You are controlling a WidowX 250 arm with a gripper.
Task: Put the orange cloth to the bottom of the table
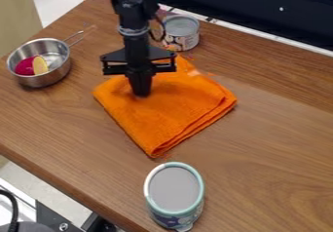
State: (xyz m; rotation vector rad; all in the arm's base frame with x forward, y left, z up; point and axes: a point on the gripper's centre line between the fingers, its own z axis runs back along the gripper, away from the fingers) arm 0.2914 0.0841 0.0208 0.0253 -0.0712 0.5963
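I'm pointing my pincer [141, 94] down, tips together, at the cloth [174, 108], which is lying mid-frame, mostly below and right.

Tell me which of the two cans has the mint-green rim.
The lower can in the view, just below the orange cloth's nearest corner. The upper can, beyond the cloth, has a silver-grey rim instead.

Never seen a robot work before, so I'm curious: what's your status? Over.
Gripper down at the orange cloth, grip unclear. Cloth folded, on the table. Mint-rimmed can just below its lower corner, possibly in the way.
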